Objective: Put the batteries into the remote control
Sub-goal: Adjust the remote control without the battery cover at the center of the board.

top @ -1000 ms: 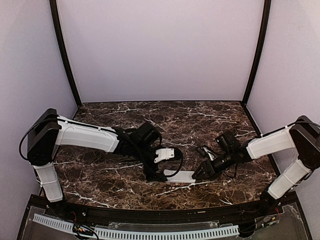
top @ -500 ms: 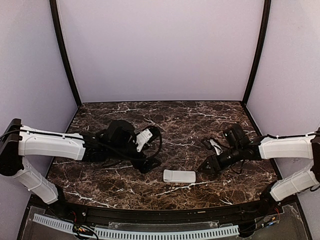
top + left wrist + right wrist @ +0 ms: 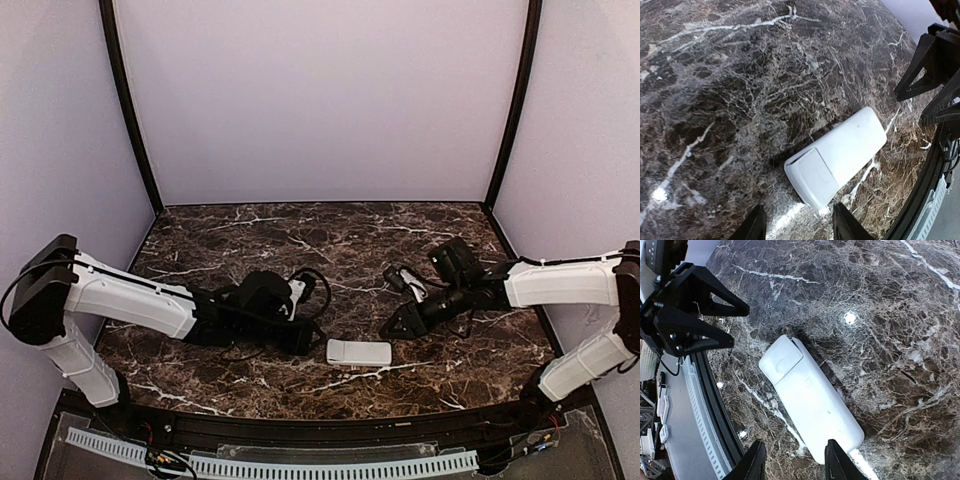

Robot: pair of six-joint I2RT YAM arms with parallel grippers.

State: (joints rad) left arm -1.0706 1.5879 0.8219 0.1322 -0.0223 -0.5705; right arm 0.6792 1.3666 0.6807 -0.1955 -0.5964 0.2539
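The white remote control (image 3: pixel 358 352) lies flat on the marble table, plain back up, with its cover panel (image 3: pixel 812 172) in place at the left end. My left gripper (image 3: pixel 303 340) sits low just left of it, open, fingertips (image 3: pixel 756 227) apart and empty, the remote (image 3: pixel 837 155) just ahead of them. To the upper right of the remote, my right gripper (image 3: pixel 395 328) is also open. Its fingertips (image 3: pixel 837 460) stand just short of the remote's near end (image 3: pixel 810 395). No batteries are in view.
A black rail (image 3: pixel 320 430) runs along the table's near edge, close below the remote. Lilac walls enclose the table on three sides. Each wrist view shows the other gripper's black fingers (image 3: pixel 935 75) (image 3: pixel 690 315) beyond the remote.
A second ago both grippers were at the remote's ends, then both drew back. The left gripper has since come back close to the left end with narrower jaws; the remote has stayed put.
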